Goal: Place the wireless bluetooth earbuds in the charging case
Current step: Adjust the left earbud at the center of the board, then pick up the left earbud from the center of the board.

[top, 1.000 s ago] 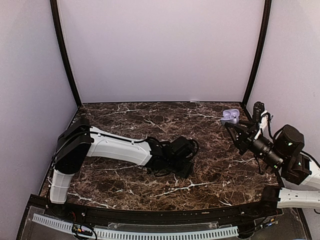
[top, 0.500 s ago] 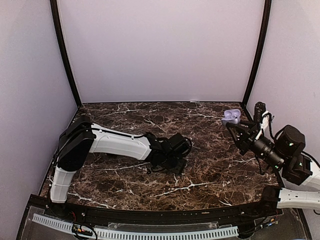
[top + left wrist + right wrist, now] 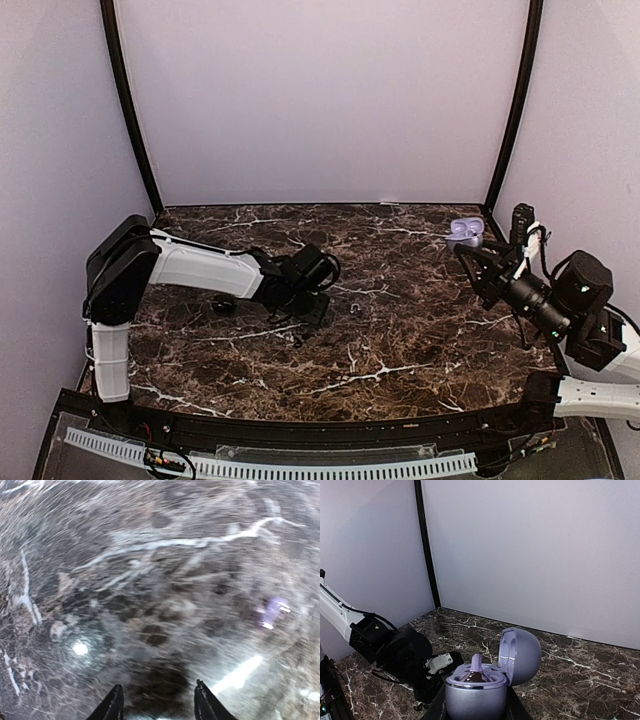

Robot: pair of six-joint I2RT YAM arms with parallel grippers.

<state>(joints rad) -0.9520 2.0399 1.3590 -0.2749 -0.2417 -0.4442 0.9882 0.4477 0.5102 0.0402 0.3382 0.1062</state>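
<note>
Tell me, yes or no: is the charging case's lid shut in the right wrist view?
No. The charging case has its lid swung up and back, leaving the inside and an earbud exposed.

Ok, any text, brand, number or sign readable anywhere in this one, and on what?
No readable text in any view.
Charging case, open in the right gripper: no brand or marking shows on its shell or lid.
Small white part on the left arm: too small to show any print.
Marble tabletop in the left wrist view: motion-blurred, nothing legible.
</note>
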